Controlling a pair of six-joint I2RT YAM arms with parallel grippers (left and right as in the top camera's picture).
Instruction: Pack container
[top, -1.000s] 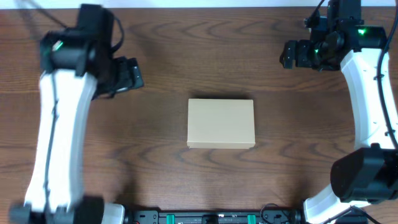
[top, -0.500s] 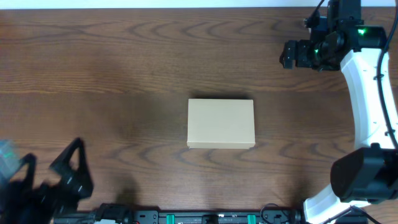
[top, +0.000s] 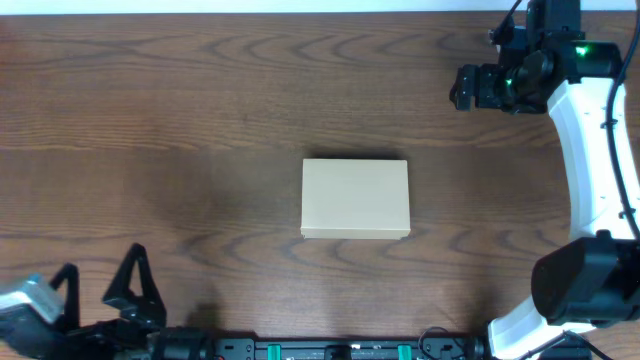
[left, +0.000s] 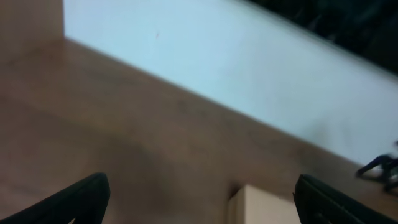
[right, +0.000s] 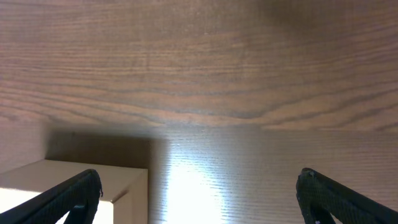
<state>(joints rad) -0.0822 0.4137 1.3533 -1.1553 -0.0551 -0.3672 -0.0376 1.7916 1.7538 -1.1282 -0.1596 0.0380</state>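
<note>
- No text, label, brand, number or sign can be read in any view.
- The box (top: 356, 199) top is plain tan.

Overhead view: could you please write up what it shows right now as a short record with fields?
container: tan cardboard box, lid shut, lying flat mid-table
table: dark wood grain
left fingers: spread open, empty, low in the left corner of the view, apart from the container
right fingers: spread open, empty, at the far right, apart from the container
contents: hidden by the shut lid
</note>
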